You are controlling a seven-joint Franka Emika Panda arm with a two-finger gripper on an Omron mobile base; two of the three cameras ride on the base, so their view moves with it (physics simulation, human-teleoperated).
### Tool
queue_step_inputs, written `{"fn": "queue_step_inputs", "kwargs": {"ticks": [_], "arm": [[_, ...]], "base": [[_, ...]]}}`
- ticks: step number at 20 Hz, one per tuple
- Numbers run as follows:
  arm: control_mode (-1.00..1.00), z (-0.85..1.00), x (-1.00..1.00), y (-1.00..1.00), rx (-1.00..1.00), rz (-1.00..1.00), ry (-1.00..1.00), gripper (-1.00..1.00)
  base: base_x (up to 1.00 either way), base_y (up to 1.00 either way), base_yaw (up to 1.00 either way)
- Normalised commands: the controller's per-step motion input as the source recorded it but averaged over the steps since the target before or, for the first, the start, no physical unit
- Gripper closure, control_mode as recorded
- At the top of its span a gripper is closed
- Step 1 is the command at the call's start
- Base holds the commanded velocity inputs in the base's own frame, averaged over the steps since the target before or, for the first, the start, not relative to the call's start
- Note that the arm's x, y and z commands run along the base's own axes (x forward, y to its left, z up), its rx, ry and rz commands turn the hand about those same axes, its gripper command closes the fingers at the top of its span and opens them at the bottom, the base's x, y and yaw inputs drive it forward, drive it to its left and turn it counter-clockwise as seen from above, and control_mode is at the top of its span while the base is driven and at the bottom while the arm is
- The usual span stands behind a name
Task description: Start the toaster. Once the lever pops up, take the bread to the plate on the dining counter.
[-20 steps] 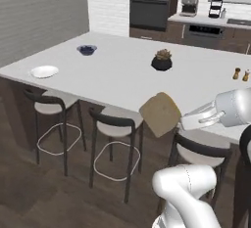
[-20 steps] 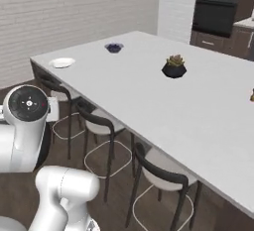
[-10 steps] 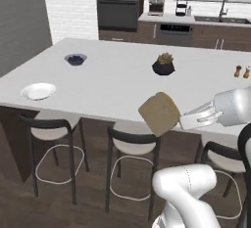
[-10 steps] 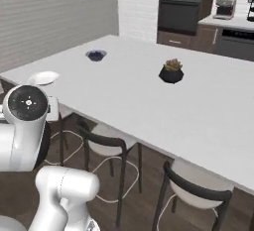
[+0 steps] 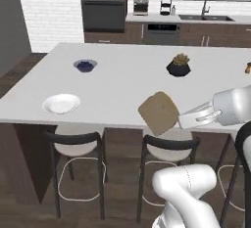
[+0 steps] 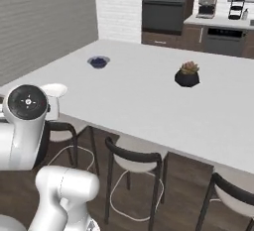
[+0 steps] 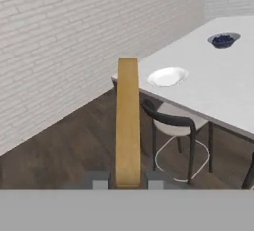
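Jaws clamped on the bread [image 5: 158, 113] throughout; my base has swung round to square up with the dining counter [image 5: 127, 80], so the plate [image 5: 61, 103] now sits nearer its front-left corner, well left of the slice, and carrying continues.

My bread [image 5: 158, 113] is tan-brown, and its thin edge looks golden. The plate [image 5: 61, 103] is plain white. The dining counter [image 5: 122, 80] has a white top and a dark brown bottom. The little bowl [image 5: 85, 65] holds dark blue berries. The plant pot [image 5: 178, 69] is black. The stools [image 5: 76, 144] have black frames and white seats. The brick wall [image 7: 64, 36] is white.
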Motion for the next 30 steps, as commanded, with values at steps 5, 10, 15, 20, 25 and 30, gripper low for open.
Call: {"fn": "queue_step_inputs", "kwargs": {"ticks": [5,10,15,20,25,30], "arm": [[1.00,0.00,0.00,0.00,0.00,0.00,0.00,1.00],[1.00,0.00,0.00,0.00,0.00,0.00,0.00,1.00],[1.00,0.00,0.00,0.00,0.00,0.00,0.00,1.00],[1.00,0.00,0.00,0.00,0.00,0.00,0.00,1.00],[1.00,0.00,0.00,0.00,0.00,0.00,0.00,1.00],[-1.00,-0.18,0.57,0.00,0.00,0.10,0.05,1.00]], "base": [[0.33,1.00,-0.41],[0.47,1.00,-0.45],[0.67,0.80,-0.22],[0.86,0.26,0.00],[0.73,0.51,-0.13],[0.29,0.08,-0.02]]}}
